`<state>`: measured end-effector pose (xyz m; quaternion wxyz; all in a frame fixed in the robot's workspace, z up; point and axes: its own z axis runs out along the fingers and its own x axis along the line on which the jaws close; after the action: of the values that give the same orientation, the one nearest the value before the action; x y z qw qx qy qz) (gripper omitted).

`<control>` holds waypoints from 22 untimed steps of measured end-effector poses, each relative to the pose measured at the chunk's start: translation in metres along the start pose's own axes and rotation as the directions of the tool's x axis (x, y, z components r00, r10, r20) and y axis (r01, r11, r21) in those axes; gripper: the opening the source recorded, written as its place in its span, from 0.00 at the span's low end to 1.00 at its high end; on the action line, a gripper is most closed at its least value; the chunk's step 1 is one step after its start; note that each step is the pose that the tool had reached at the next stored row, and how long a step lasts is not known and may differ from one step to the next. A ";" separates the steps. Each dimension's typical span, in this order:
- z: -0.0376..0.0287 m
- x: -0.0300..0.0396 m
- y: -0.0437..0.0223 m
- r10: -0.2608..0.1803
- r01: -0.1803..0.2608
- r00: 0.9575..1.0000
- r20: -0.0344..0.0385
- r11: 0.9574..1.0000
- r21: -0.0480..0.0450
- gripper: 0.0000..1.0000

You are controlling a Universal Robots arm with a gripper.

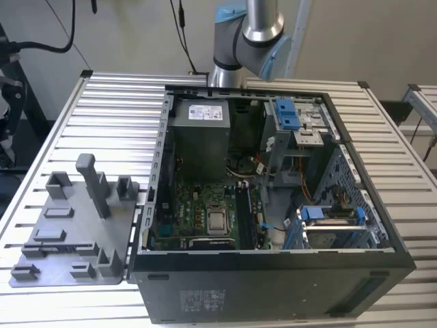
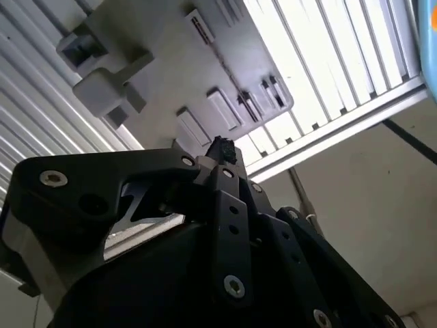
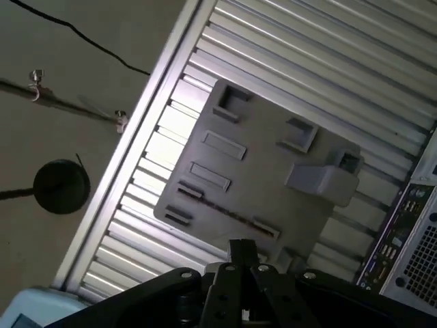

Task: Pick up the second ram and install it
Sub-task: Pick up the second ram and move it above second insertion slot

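Your pincer (image 3: 242, 251) hangs above the grey fixture tray (image 3: 259, 171) in both wrist views. Tips are pressed together, with nothing visible between them.

Exterior view:
- The tray sits on the slatted table (image 1: 116, 116), at 9 o'clock from the open PC case (image 1: 273, 294) and just beside its wall.
- The arm (image 1: 249, 34) stands at 12 o'clock from the case, behind its far rim.
- The motherboard (image 1: 198, 205) lies flat in the case, with the grey power supply (image 1: 199, 147) at its 12 o'clock.
- The memory slots (image 1: 246, 215) run along the board's 3 o'clock edge as dark strips. You can't tell from here whether they're filled.

Second ram (image 3: 225, 210): the best read is the thin dark strip in the tray's long slot, on edge, in the first wrist view. No chips can be made out, so treat that as likely, not confirmed. The strip and the pincer are apart.
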<state>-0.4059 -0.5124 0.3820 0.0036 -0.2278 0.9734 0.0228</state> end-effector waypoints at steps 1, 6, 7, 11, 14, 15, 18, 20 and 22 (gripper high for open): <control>0.0000 0.0000 0.0000 -0.018 0.018 1.000 -0.001 1.000 0.000 0.11; 0.0000 0.0000 0.0000 -0.108 0.108 0.994 -0.004 0.994 -0.002 0.11; 0.0000 0.0000 0.0000 -0.126 0.126 0.992 -0.005 0.992 -0.002 0.11; 0.0000 0.0000 0.0000 -0.198 0.197 0.980 -0.008 0.980 -0.004 0.11; 0.0000 0.0000 0.0000 -0.251 0.251 0.968 -0.009 0.968 -0.005 0.11; 0.0000 0.0000 0.0000 -0.269 0.269 0.963 -0.010 0.963 -0.005 0.11; 0.0000 0.0000 0.0000 -0.321 0.321 0.947 -0.012 0.947 -0.006 0.11; 0.0000 0.0000 0.0000 -0.355 0.355 0.935 -0.013 0.935 -0.007 0.11; 0.0000 0.0000 0.0000 -0.387 0.387 0.922 -0.015 0.922 -0.008 0.11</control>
<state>-0.4059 -0.5124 0.3820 -0.0003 -0.4156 0.9093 0.0222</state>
